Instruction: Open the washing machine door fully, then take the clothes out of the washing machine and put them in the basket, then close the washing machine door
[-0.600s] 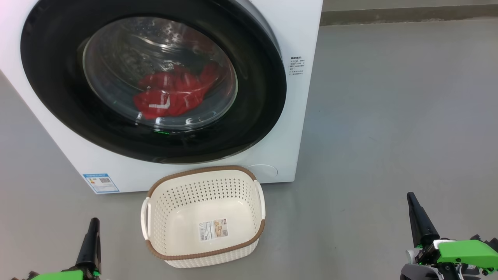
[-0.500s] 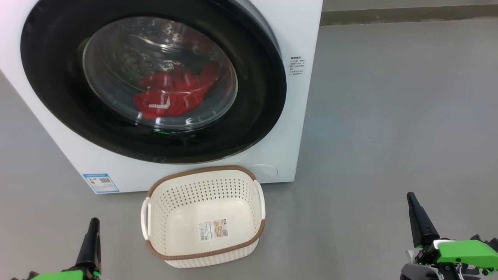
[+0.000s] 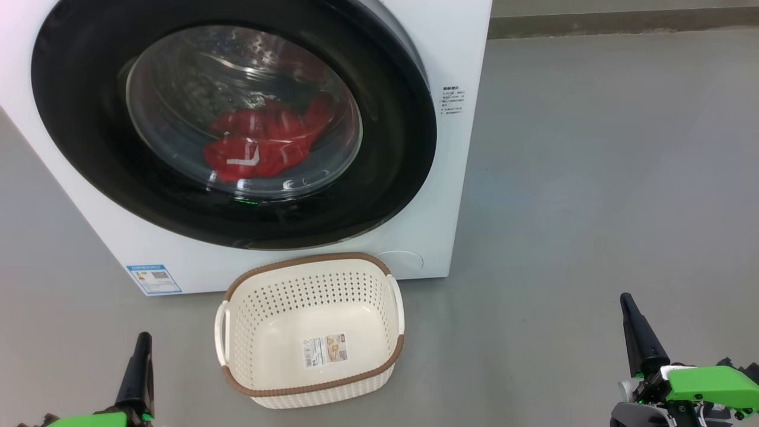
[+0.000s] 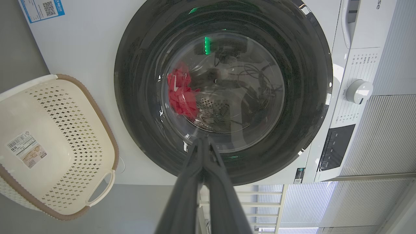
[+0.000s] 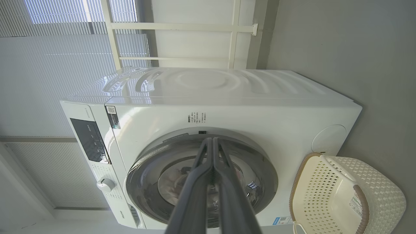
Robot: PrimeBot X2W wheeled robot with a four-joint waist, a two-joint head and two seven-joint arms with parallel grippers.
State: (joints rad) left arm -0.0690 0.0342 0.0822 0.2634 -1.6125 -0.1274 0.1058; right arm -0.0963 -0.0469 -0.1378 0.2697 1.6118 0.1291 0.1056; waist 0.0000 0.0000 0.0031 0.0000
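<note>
**Head view.** The washing machine door (image 3: 178,118) is shown shut, or very nearly so, against the washing machine (image 3: 456,59), up-view of both grippers. The clothes (image 3: 261,148) are seen through its glass, low in the drum (image 3: 255,47). The basket (image 3: 308,259) stands empty on the floor (image 3: 593,178) just before the machine, between the grippers and nearer the left one. The left gripper (image 3: 142,344) is placed below the door's left half. The right gripper (image 3: 627,305) is set well out past the machine's right side. A thin grey strip (image 3: 418,59) is seen along the door's right edge. If the free edge lies there, which cannot be told for certain, the right arm is judged the nearer, with a reach forward and to its left.

**Left wrist view.** The left fingers are shown pressed together with nothing between them, and are aimed at the door's lower rim. The clothes lie behind the glass, beyond the tips.

**Right wrist view.** The right fingers are likewise closed on nothing and are aimed at the door's right rim. A small dark mark (image 5: 202,132) is seen on the machine front just beyond that rim. Whether it is a catch cannot be told.
</note>
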